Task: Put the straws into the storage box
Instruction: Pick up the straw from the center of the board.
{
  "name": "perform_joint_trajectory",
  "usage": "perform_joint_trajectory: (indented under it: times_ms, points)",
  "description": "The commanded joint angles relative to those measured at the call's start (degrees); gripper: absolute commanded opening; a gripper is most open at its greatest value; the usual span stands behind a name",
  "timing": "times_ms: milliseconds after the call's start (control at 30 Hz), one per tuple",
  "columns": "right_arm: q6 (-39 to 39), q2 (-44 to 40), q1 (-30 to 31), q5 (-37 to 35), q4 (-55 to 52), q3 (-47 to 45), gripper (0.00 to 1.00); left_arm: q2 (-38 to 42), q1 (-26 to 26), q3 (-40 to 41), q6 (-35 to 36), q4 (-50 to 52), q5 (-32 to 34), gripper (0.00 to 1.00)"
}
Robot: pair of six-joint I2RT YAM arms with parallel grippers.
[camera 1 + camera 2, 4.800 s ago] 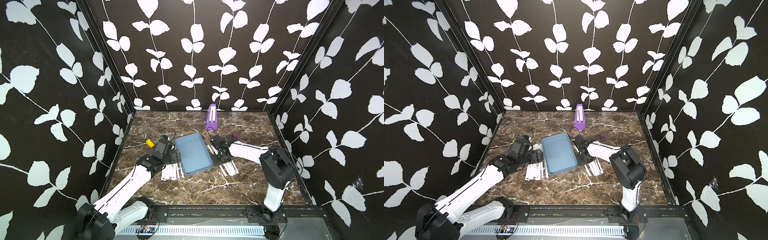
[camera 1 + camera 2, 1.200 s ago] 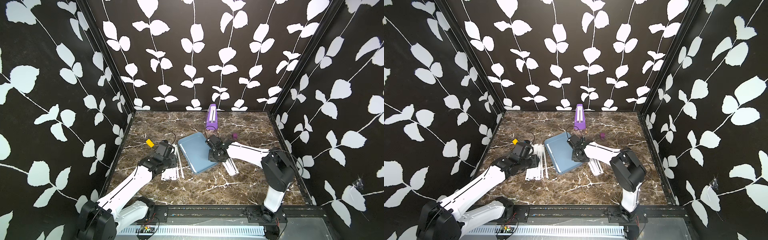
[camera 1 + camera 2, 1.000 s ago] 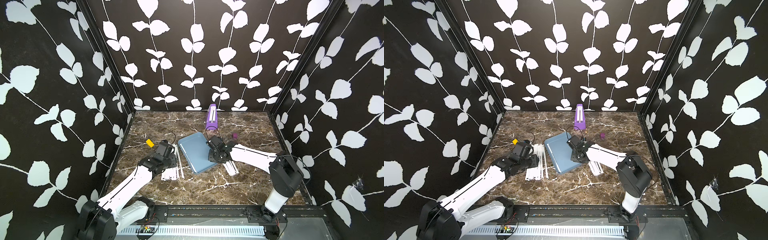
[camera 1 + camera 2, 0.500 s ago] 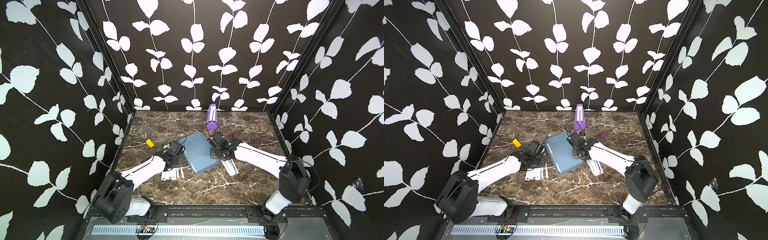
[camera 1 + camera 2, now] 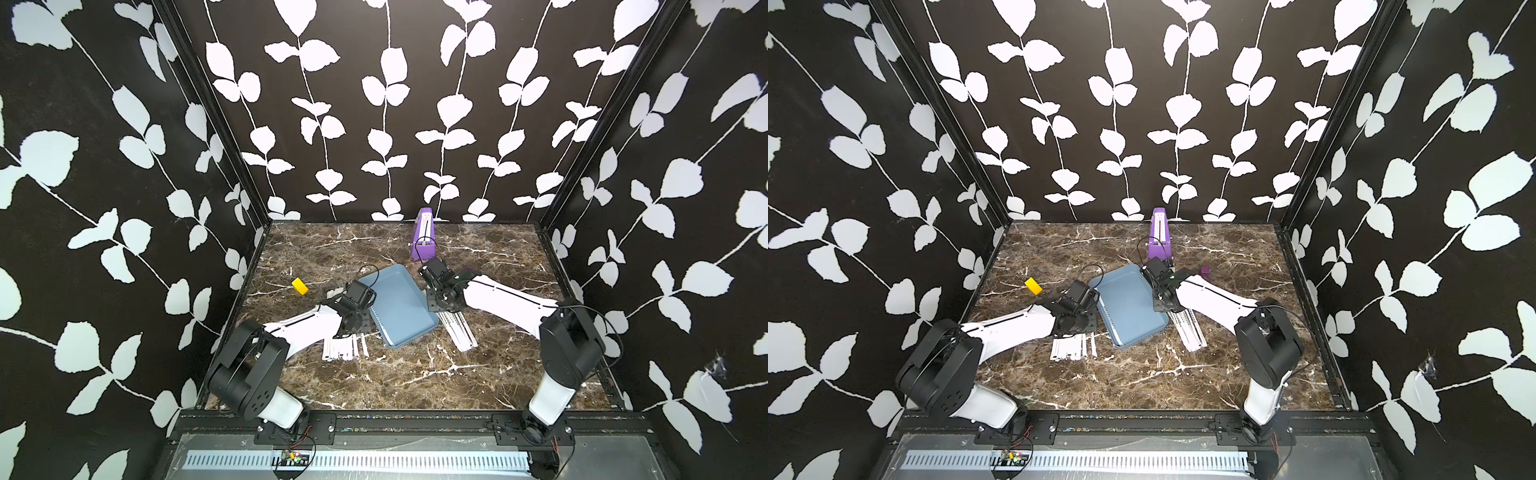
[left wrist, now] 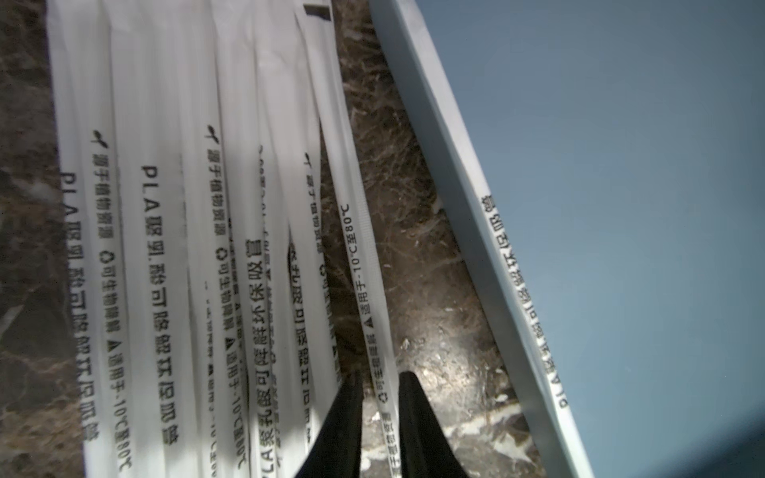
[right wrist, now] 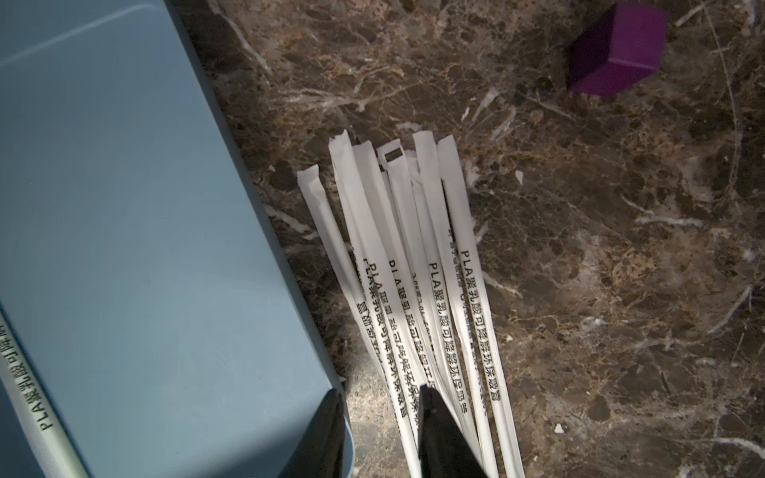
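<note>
Left gripper (image 6: 381,374) straddles one straw (image 6: 356,231) beside storage box (image 6: 621,207) rim.

The white paper wrappers of the straws (image 7: 455,306) on the tabletop (image 7: 600,256) carried black print: "PLA" followed by 聚乳酸可降解环保吸管. In the left wrist view, other wrappers read 适用于-10°C至80°C, 源于植物资源 and 可生物降解, the last beside a recycling-arrows sign, with a small leaf mark at the line's start. One straw lying in the storage box (image 7: 124,207) bore the same "PLA" line.
</note>
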State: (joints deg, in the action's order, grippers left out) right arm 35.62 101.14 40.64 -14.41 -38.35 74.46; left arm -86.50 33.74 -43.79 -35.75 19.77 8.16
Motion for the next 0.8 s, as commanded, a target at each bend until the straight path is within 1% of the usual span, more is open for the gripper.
perform_joint_trajectory:
  times_ms: [0,167,300,433,633,700,767]
  points:
    - [-2.00,0.49,-0.25,-1.37,0.00,2.71,0.34,-0.11,0.52,-0.51,0.82,-1.46,0.27,0.20]
    - [-3.07,2.39,-0.30,-0.96,-0.68,4.11,0.35,-2.02,0.65,-0.43,0.71,-1.74,0.28,0.18]
    - [-4.25,3.26,-0.30,-2.31,-0.87,5.08,0.36,-2.97,0.72,0.48,0.46,-2.39,-0.67,0.16]
    - [-5.33,4.77,-0.48,-2.46,-1.20,6.42,0.36,-2.75,0.73,0.35,0.62,-1.06,-0.45,0.15]
    - [-6.50,6.98,-0.48,-0.54,-1.58,8.42,0.36,-0.87,0.72,1.37,-0.09,1.21,-0.70,0.12]
    - [-7.12,6.33,-0.48,2.48,0.42,8.06,0.38,0.28,0.72,1.89,-0.28,1.79,-0.65,0.10]
    - [-7.72,5.26,-0.32,7.42,2.84,7.53,0.41,1.17,0.72,2.00,-0.43,2.34,-0.50,0.08]
